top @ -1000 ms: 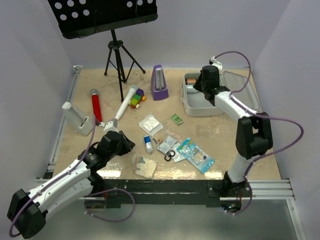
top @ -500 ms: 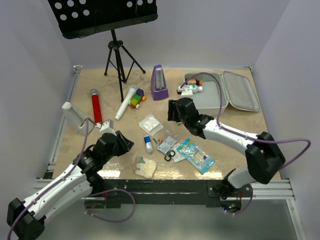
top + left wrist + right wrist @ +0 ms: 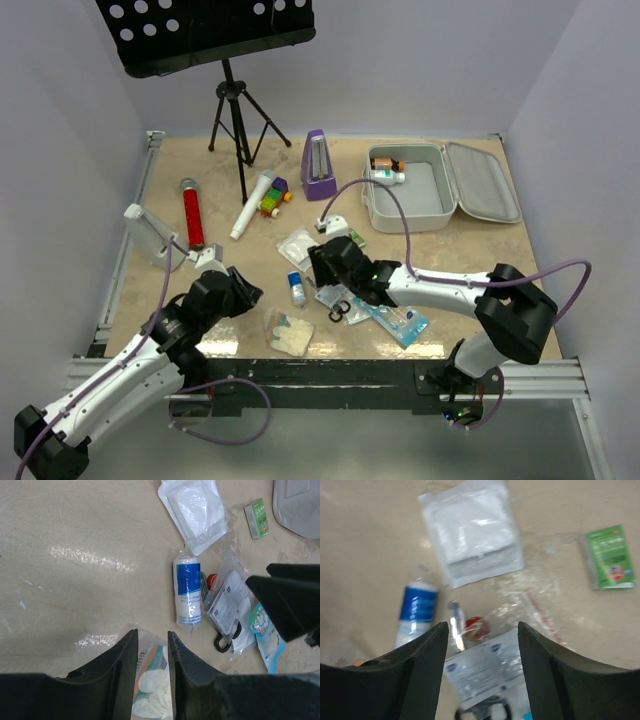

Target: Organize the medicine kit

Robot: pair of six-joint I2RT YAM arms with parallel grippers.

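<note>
The medicine kit [image 3: 423, 208] lies open at the back right, lid [image 3: 483, 182] flat beside it, a tube and a small bottle [image 3: 386, 171] at its far left corner. My right gripper [image 3: 326, 264] [image 3: 480, 630] hovers open over loose packets: a printed sachet [image 3: 487, 672], a red-capped item [image 3: 476, 626], a blue-labelled roll [image 3: 417, 611] [image 3: 188, 590], a gauze packet [image 3: 472, 530] and a green box [image 3: 610, 557]. My left gripper [image 3: 236, 293] [image 3: 151, 636] is open by a narrow gap above a clear bag of white gloves [image 3: 150, 685] [image 3: 288, 332], nothing held.
A blue packet [image 3: 396, 313] and black scissors [image 3: 340, 311] lie by the right arm. A purple metronome [image 3: 319, 166], music stand tripod [image 3: 238, 110], red cylinder [image 3: 192, 215], white tube [image 3: 252, 205], coloured toy [image 3: 273, 200] and white wedge [image 3: 150, 238] stand behind.
My right arm swung from the kit down to the pile of packets and its jaws opened. The left gripper shifted only slightly.
</note>
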